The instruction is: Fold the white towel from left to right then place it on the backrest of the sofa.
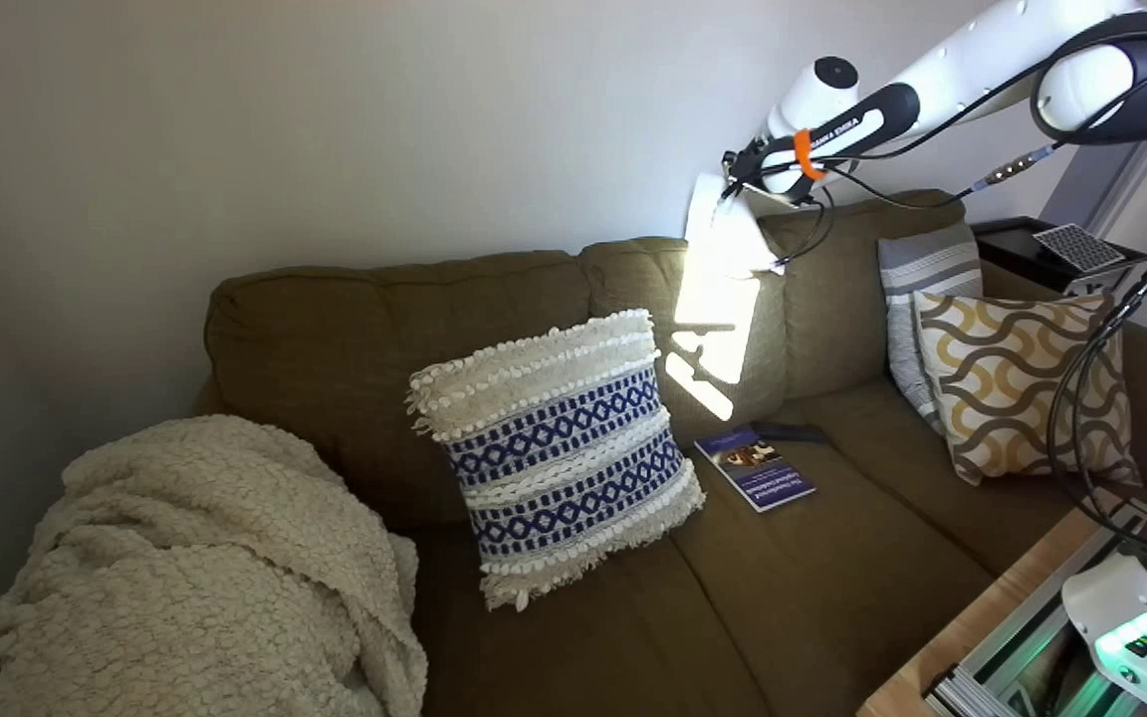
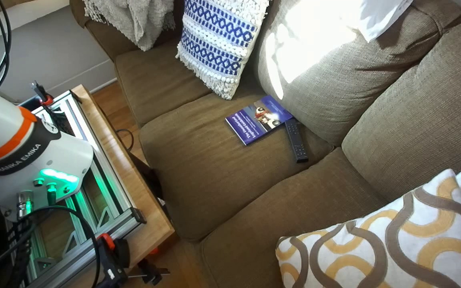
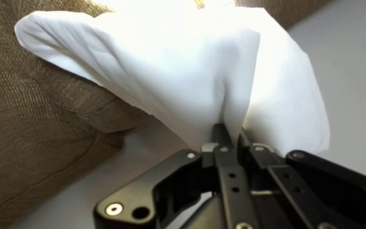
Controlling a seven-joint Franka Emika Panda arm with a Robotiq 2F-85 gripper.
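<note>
The white towel [image 1: 725,227] hangs bunched from my gripper at the top edge of the backrest [image 1: 404,319] of the olive-brown sofa [image 1: 583,637]. In an exterior view only the towel's lower corner [image 2: 384,18] shows, in front of the backrest [image 2: 378,76]; the gripper is out of that picture. In the wrist view my gripper [image 3: 231,131] is shut on the white towel [image 3: 170,66], with a fold pinched between the fingertips. The cloth spreads beyond the fingers over the backrest [image 3: 43,105]. Glare hides where cloth and backrest meet.
A navy-and-white fringed pillow [image 1: 564,458] leans on the backrest beside a sunlit patch. A book [image 2: 258,120] and a remote [image 2: 295,140] lie on the seat. A cream blanket [image 1: 205,578] and patterned pillow [image 1: 1032,388] are at the sides. A wall [image 1: 384,129] stands behind.
</note>
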